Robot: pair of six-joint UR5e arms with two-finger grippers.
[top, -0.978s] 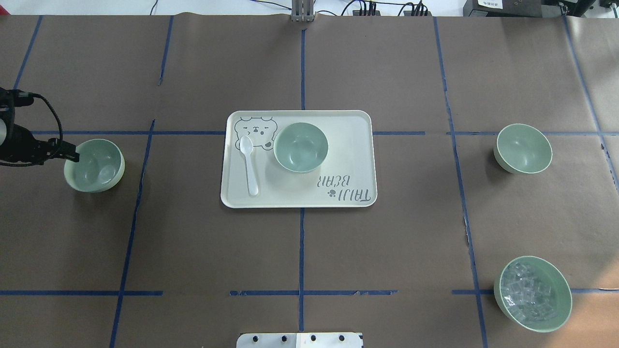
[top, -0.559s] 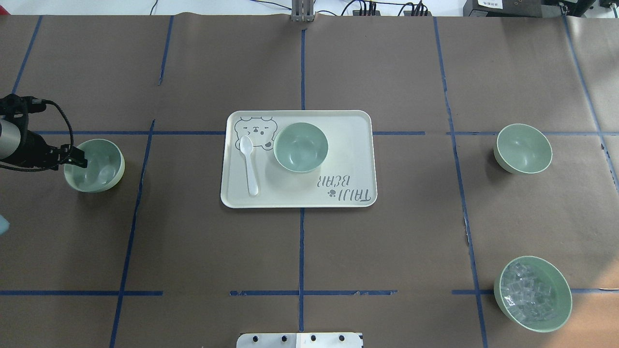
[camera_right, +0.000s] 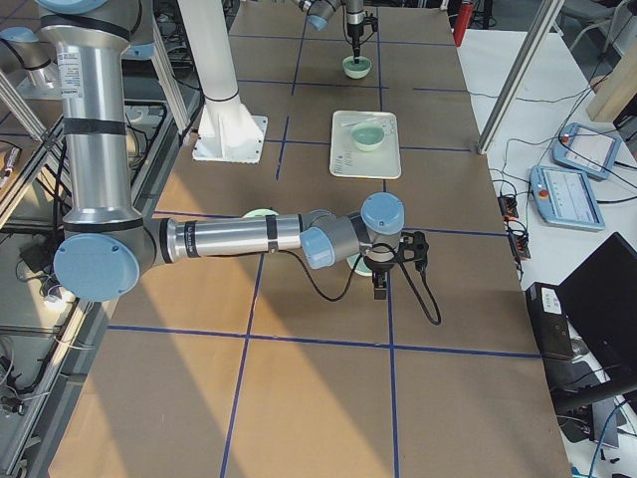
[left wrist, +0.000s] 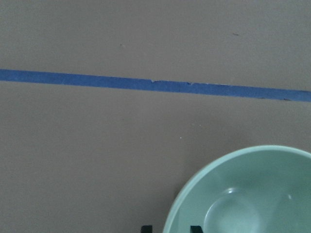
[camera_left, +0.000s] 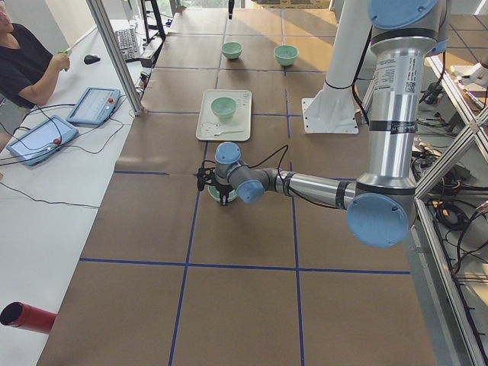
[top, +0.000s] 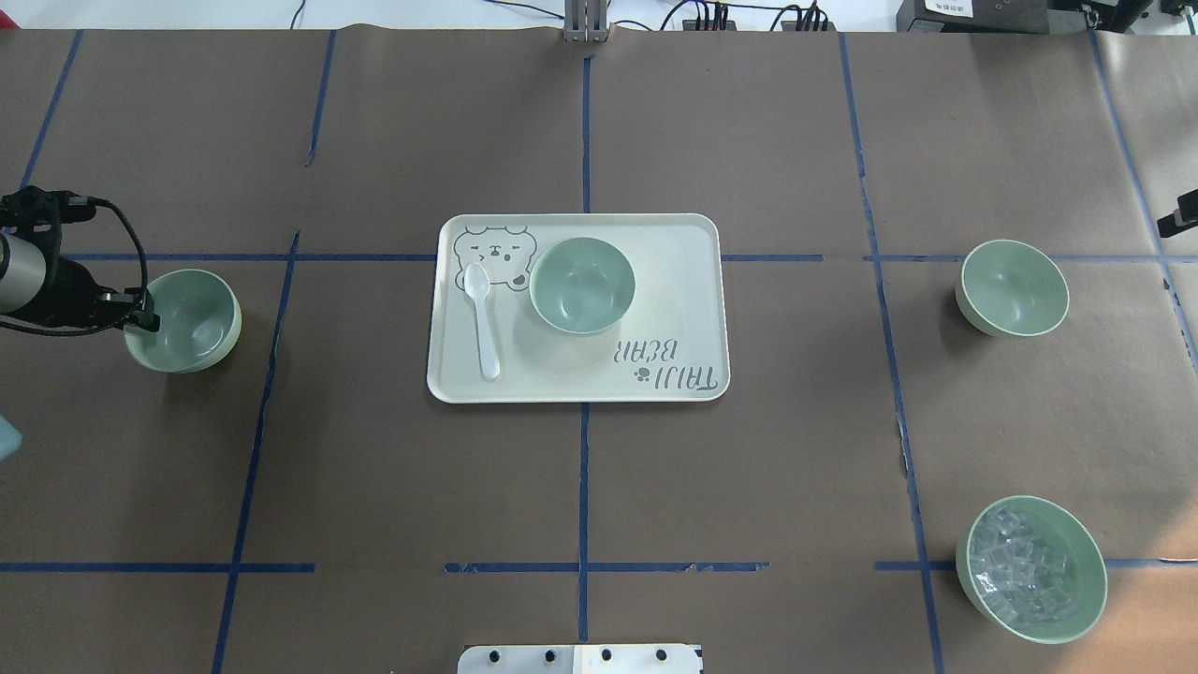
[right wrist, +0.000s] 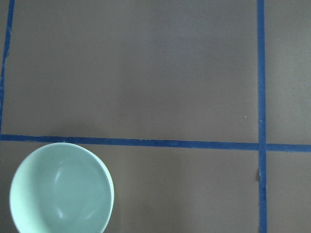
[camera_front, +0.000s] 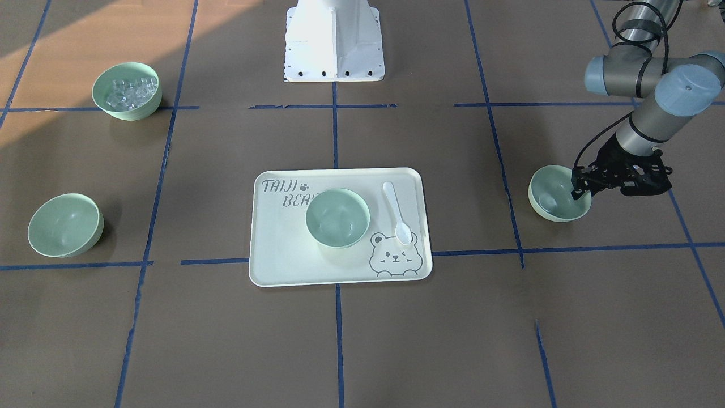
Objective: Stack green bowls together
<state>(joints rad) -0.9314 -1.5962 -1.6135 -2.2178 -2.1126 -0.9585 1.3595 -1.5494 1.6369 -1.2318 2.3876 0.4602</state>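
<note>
The left gripper straddles the rim of the left bowl, jaws apart; a shallow pinch could let it slip or tip on lifting. Beyond, the tray bowl sits on the tray, and the right bowl is farthest. Whether the right gripper is clenched cannot be told.

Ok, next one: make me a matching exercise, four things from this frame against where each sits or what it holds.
Things:
1. spoon
2. tray bowl
3. ice bowl
4. left gripper

Places or states:
A. holds clear cubes
B. astride the left bowl rim
C. lying by the bear print
D. empty, on the tray

Pairs: 1-C, 2-D, 3-A, 4-B.
</note>
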